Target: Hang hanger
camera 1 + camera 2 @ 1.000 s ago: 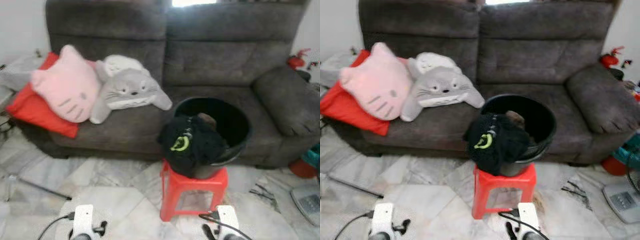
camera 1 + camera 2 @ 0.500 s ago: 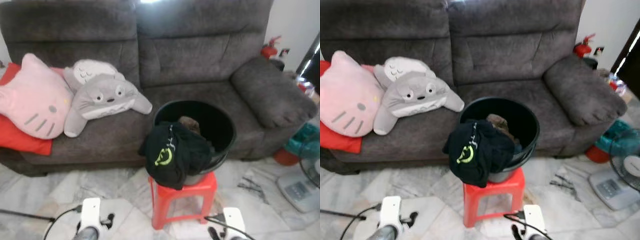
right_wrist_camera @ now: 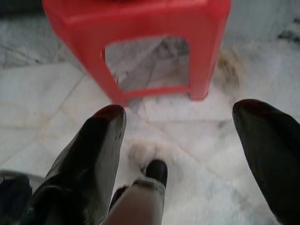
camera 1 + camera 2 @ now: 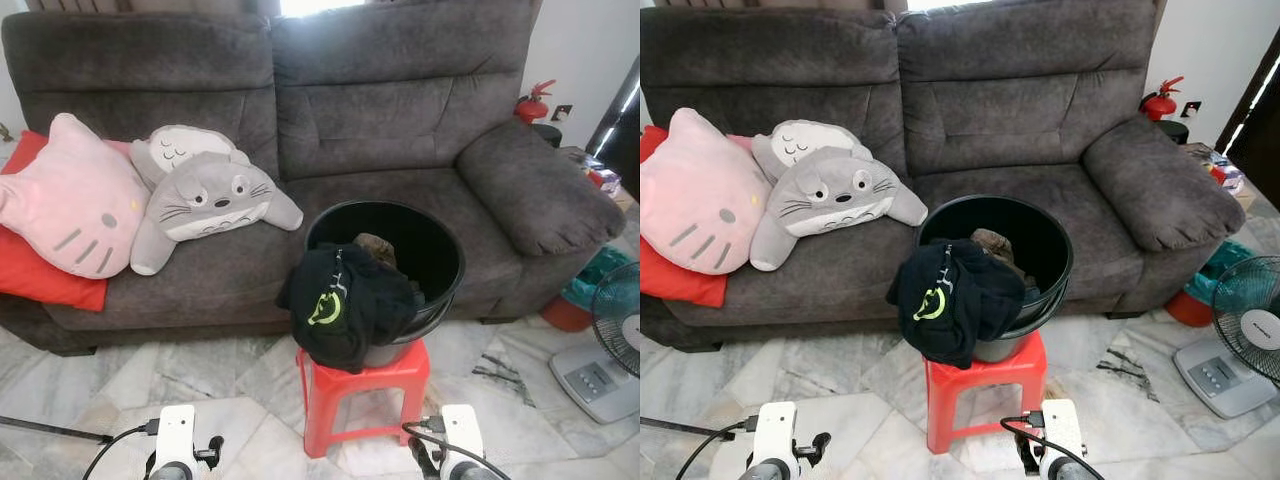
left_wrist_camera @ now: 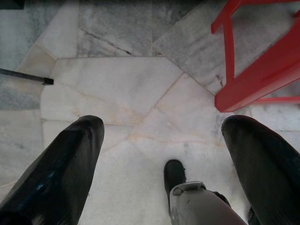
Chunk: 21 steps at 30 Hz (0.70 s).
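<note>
Two claws low over marble floor, both spread wide, holding nothing; no hanger can be made out.

One red stool (image 4: 362, 385) carries one black bucket (image 4: 440, 262); one black garment (image 4: 345, 305) with green logo draped over its rim, brownish item inside partly hidden. Grey sofa (image 4: 400, 110) behind: three cushions – pink cat (image 4: 70, 195), grey plush (image 4: 210, 200), red (image 4: 50, 285). Fan (image 4: 615, 320) cut off by frame edge. Left claw (image 5: 161, 136) beside stool leg; right claw (image 3: 180, 122) facing stool.
</note>
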Tool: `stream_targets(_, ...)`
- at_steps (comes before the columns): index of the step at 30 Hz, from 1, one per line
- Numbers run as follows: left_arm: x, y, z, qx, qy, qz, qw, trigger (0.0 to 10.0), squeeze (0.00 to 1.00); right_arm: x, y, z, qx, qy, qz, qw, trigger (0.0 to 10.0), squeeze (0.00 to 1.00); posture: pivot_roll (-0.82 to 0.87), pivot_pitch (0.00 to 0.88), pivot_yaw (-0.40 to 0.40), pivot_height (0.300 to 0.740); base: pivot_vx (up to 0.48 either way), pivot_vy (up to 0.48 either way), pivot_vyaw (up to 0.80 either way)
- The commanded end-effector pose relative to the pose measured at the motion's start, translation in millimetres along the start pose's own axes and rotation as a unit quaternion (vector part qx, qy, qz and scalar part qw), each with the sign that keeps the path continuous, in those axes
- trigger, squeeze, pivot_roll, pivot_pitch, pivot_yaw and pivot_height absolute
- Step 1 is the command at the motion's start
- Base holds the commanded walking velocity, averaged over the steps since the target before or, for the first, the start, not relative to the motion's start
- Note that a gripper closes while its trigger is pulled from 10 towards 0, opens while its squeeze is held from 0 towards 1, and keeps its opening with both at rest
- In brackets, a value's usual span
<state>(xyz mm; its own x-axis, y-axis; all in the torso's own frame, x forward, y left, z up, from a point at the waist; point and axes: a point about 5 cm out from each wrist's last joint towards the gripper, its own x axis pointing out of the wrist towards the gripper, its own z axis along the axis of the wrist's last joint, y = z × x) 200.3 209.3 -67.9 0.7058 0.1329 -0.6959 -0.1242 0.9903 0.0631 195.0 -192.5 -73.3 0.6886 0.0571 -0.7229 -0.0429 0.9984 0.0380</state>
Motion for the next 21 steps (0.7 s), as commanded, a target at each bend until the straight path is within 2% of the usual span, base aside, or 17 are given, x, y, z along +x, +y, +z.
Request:
stream_targets(1, -1.0, 0.3, -5, 0.003, 0.011, 0.001, 1.0, 10.0, 0.0, -0.4, 0.2, 3, 0.008, -0.022, -0.002, 1.0, 10.0, 0.0, -0.05, 0.0, 0.005, 0.716, 0.0, 0.0, 0.0)
stream_targets(12, -0.7, 0.8, -4, 0.0, 0.009, 0.001, 1.0, 10.0, 0.0, -0.8, -0.2, 13, -0.046, -0.065, -0.013, 0.997, 10.0, 0.0, -0.09, 0.0, 0.011, 0.716, 0.0, 0.0, 0.0)
stream_targets(21, -0.1, 1.1, -2, 0.0, 0.007, 0.002, 1.0, 10.0, 0.0, -1.2, 0.0, 17, -0.049, -0.086, -0.02, 0.995, 10.0, 0.0, -0.1, 0.0, 0.013, 0.716, 0.0, 0.0, 0.0)
